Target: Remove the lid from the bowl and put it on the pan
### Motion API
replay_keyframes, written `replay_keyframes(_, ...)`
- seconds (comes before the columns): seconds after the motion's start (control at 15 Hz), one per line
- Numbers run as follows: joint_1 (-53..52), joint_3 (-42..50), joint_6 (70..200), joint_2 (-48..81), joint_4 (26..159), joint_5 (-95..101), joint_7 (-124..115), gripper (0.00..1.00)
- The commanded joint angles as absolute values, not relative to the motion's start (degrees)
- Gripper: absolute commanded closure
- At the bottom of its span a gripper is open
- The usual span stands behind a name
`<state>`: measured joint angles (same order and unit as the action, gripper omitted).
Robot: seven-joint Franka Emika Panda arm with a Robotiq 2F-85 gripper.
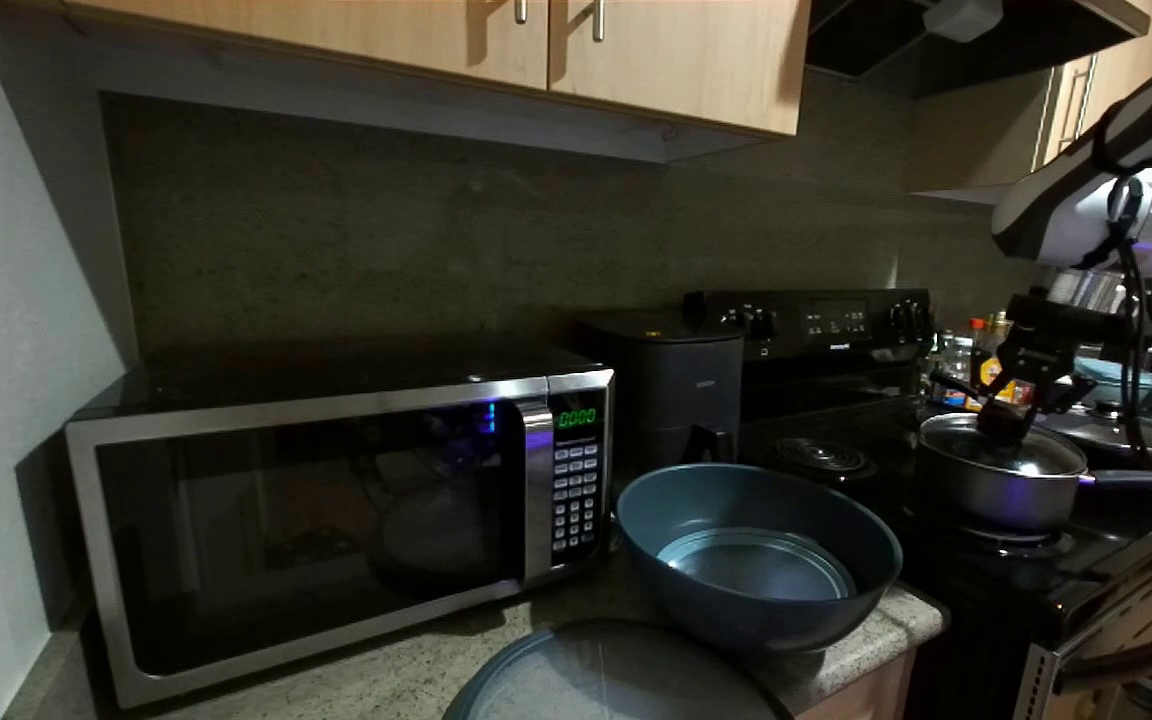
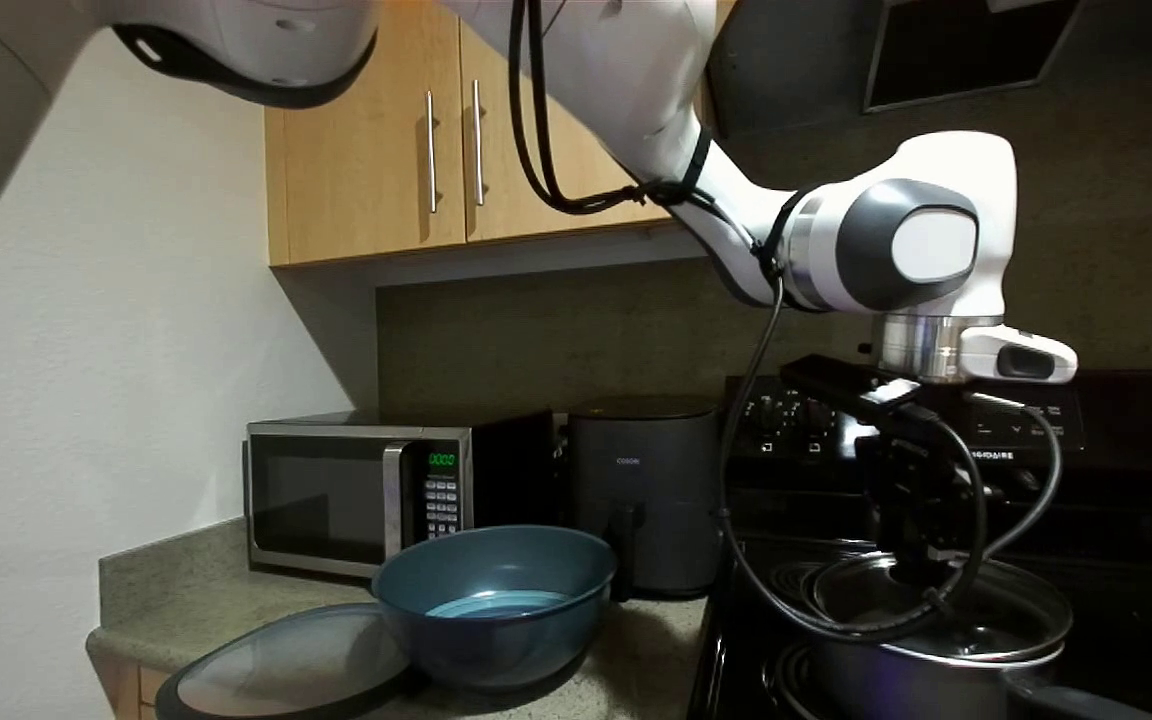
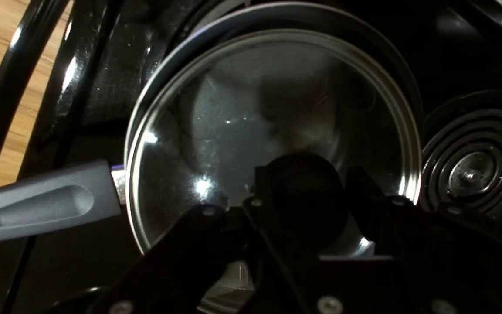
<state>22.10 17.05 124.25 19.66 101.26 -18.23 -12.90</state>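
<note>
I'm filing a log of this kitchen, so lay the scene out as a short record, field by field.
Grip: black tool, closed on black knob of round see-through metal-rimmed lid
Below it: round grey metal pan, on black stove; lid seating unclear
Uncovered: large round blue-grey bowl, on speckled counter
Beside bowl: round blue-rimmed translucent cover
Also on counter: silver-and-black microwave

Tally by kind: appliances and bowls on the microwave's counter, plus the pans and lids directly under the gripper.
Appliances: 2 (microwave, air fryer)
Bowls: 1 (blue-grey bowl)
Pans: 1 (long-handled pan)
Lids: 1 (glass lid)
Total: 5
</note>
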Motion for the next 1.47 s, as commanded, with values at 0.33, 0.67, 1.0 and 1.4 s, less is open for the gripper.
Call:
replay_keyframes(0.33,21.9,15.5,117.7,19.8,99.4,-18.3,-10.4,0.78)
replay_keyframes(0.67,21.5,15.1,114.6,19.4,99.4,-17.7,-7.1,0.78)
replay_keyframes(1.0,20.9,15.4,116.7,19.6,99.8,-16.2,-6.9,0.09)
replay_keyframes(1.4,20.8,15.5,116.6,19.9,99.7,-15.6,-7.3,0.0)
